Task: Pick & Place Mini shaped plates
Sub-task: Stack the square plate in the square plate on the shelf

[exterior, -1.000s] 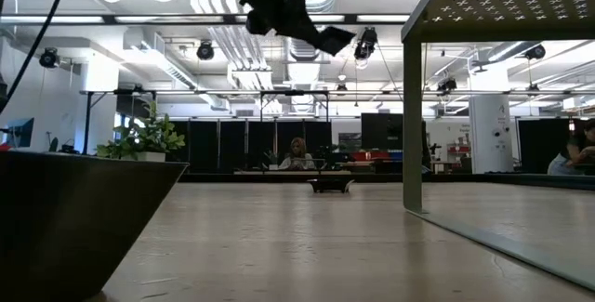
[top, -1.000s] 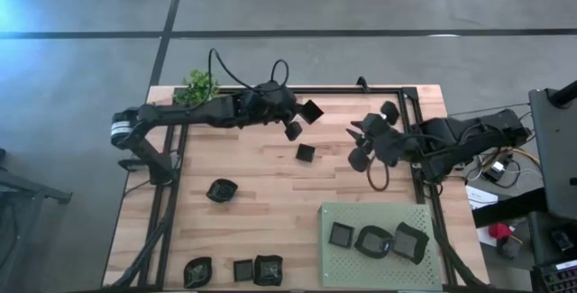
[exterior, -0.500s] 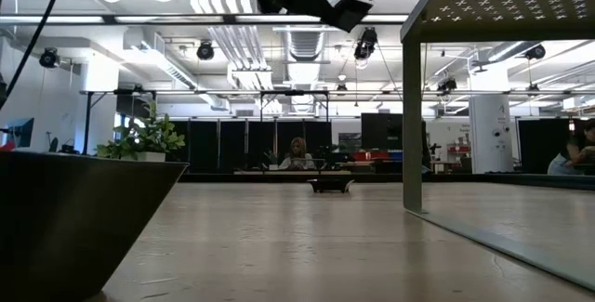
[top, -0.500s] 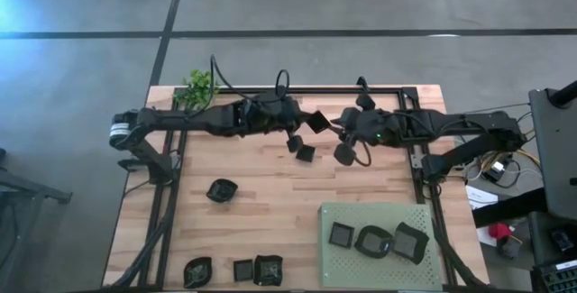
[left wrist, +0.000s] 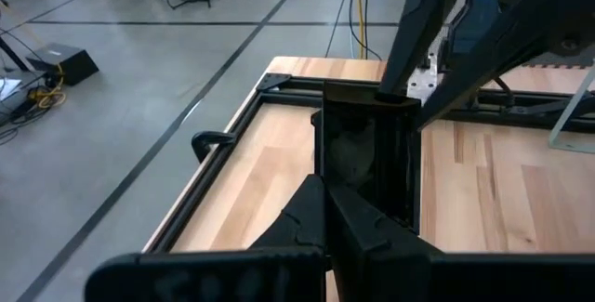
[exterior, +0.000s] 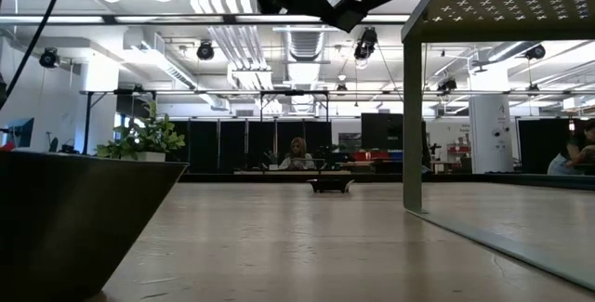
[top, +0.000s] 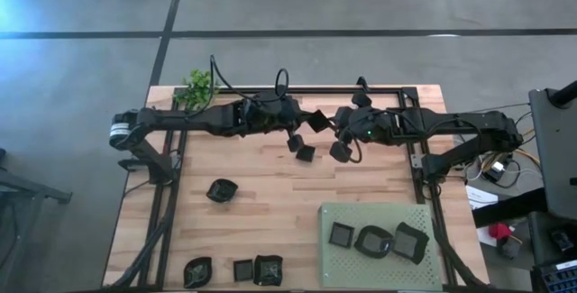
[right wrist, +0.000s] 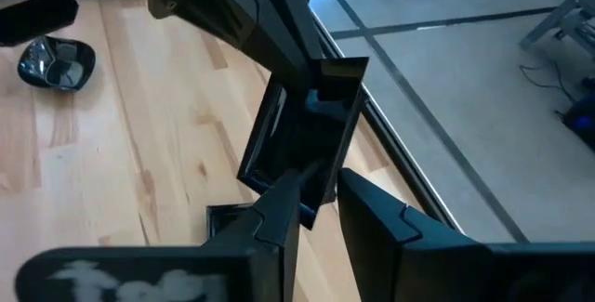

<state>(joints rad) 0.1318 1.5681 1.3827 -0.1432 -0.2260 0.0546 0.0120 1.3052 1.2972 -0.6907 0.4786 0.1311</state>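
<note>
A small black square plate (top: 316, 120) hangs in the air over the table's far middle, between both grippers. My left gripper (top: 306, 122) reaches in from the left and is shut on it. My right gripper (top: 329, 124) reaches in from the right and is still part open around the opposite edge. In the low view the plate (exterior: 349, 11) shows high above the tabletop. Another square plate (top: 306, 152) lies flat on the wood just below them, and a wavy-rimmed one (top: 221, 190) lies further left. The green mat (top: 379, 216) at the near right carries three plates. My left gripper pinches the square plate's rim (left wrist: 339, 179) between its two shut fingers, on the edge nearest that arm. The fingers come about level from the table's left. The plate stands tilted on edge, lifted clear of the table. My right gripper has the plate's opposite edge (right wrist: 311, 190) between its two fingers, which come slanting down from the table's right. The plate reaches up from these fingers to the left gripper's fingers (right wrist: 279, 32) on its far edge.
Three more dark plates (top: 243, 270) sit in a row at the near left edge. A small green plant (top: 198, 86) stands at the far left corner. A black frame rail (top: 361, 90) runs along the far edge and down both sides.
My right gripper has swung from the table's right side toward the left and a little down, rolling as it came, and has brought its part-open fingers around the square plate's free edge. My left gripper has shifted slightly rightward with the plate, then held still.
</note>
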